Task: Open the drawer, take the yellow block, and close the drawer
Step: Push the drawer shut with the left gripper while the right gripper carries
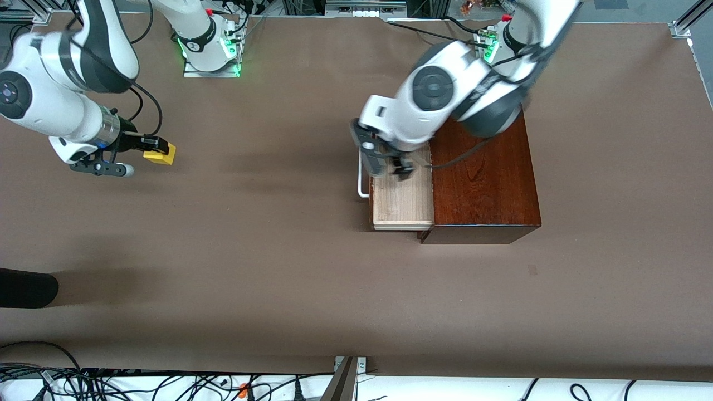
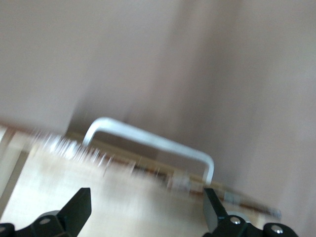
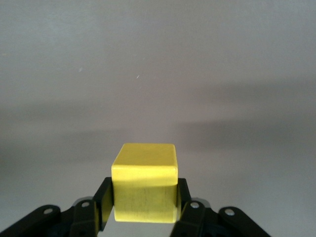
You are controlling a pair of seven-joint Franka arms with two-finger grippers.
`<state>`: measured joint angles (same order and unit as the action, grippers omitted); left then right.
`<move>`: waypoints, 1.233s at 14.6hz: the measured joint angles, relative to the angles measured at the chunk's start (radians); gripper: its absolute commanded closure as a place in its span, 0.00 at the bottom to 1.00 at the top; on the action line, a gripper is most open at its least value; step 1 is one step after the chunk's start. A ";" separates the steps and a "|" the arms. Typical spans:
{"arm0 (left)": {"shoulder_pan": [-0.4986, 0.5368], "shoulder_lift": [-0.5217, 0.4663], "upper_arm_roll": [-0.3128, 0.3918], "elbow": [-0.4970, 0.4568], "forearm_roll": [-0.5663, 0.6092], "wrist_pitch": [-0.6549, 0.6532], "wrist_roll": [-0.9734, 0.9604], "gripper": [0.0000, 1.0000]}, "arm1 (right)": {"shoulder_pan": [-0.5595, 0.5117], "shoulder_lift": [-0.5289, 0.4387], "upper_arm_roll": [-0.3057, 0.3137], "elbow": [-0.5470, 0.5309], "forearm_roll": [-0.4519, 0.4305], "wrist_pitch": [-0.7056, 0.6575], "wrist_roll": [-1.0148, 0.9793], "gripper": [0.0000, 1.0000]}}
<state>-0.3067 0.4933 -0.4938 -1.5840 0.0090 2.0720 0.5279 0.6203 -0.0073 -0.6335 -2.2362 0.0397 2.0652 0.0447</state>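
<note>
The drawer [image 1: 402, 201] stands pulled out of the glossy mahogany box [image 1: 484, 184], its pale wood tray bare and its white bar handle [image 1: 362, 178] toward the right arm's end. My left gripper [image 1: 390, 162] is open and empty over the tray; its wrist view shows the tray [image 2: 98, 192] and the handle [image 2: 153, 140] past the spread fingers [image 2: 81, 207]. My right gripper [image 1: 153, 149] is shut on the yellow block [image 1: 161, 154] above the bare table at the right arm's end. In the right wrist view the block [image 3: 144, 182] sits between the two pads [image 3: 104, 200].
The brown table top [image 1: 267, 250] spreads between the two arms. A black object [image 1: 25, 288] lies at the table's edge at the right arm's end, nearer the front camera. Cables run along the front edge [image 1: 167, 384].
</note>
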 measured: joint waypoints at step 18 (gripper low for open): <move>-0.087 0.198 0.000 0.011 0.205 0.199 0.305 0.00 | 0.015 0.243 0.045 -0.175 0.263 0.405 -0.168 0.07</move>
<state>-0.3933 0.6910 -0.4939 -1.5729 0.2145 2.2714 0.8331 0.6351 0.2361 -0.5880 -2.4111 0.3027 2.4698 -0.1236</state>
